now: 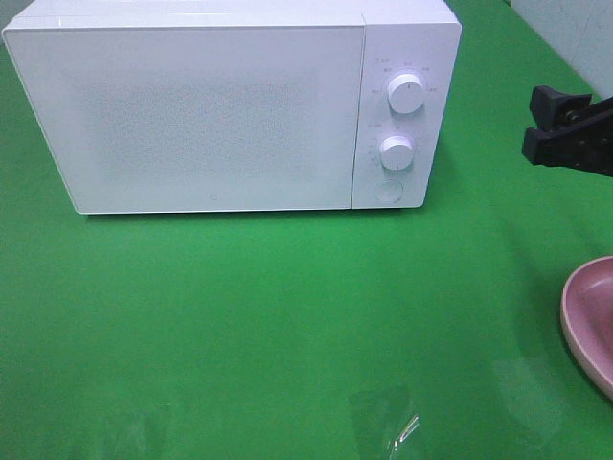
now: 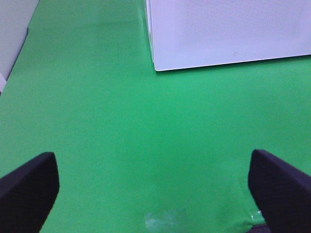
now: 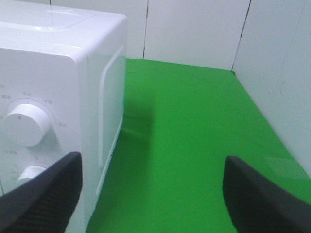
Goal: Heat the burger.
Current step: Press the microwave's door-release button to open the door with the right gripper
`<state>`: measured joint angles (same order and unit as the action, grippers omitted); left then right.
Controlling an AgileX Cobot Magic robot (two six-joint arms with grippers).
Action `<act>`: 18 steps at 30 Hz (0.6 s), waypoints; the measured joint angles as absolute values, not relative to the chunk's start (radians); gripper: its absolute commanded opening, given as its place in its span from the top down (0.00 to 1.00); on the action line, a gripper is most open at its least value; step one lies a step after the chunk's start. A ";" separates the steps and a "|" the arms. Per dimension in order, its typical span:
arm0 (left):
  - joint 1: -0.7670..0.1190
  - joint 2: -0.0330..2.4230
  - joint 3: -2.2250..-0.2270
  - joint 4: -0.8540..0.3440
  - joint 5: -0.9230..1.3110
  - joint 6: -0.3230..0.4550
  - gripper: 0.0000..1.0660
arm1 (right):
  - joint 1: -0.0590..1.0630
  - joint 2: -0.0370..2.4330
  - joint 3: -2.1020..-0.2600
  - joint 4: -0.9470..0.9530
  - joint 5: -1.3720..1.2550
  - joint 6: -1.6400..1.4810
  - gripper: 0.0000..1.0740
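The burger is out of view in every frame. A white microwave (image 1: 211, 115) stands at the back of the green cloth with its door shut; its lower corner (image 2: 194, 43) shows in the left wrist view. My right gripper (image 1: 536, 123) hovers open and empty to the right of the microwave's control panel, level with the knobs. In its wrist view the right gripper (image 3: 153, 194) faces the microwave's side (image 3: 109, 102), fingers (image 3: 43, 194) wide apart. My left gripper (image 2: 154, 191) is open over bare cloth in front of the microwave's left corner, and is outside the high view.
A pink plate (image 1: 589, 311) lies at the right edge; the part in view holds nothing. Two white knobs (image 1: 406, 93) and a round button (image 1: 387, 190) sit on the panel. A shiny tape patch (image 1: 393, 422) marks the cloth at the front. White walls (image 3: 204, 34) close the back right.
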<state>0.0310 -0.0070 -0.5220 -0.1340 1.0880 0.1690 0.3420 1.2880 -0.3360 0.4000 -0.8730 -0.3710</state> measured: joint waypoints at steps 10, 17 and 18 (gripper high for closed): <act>0.031 -0.007 -0.522 -0.134 1.088 0.169 0.08 | 0.538 1.449 -0.337 0.579 -1.091 -0.386 0.29; 0.031 -0.007 -0.522 -0.134 1.088 0.169 0.08 | 0.665 1.567 -0.338 0.700 -1.196 -0.368 0.29; 0.031 -0.007 -0.522 -0.134 1.088 0.169 0.08 | 0.695 1.593 -0.338 0.730 -1.203 -0.360 0.29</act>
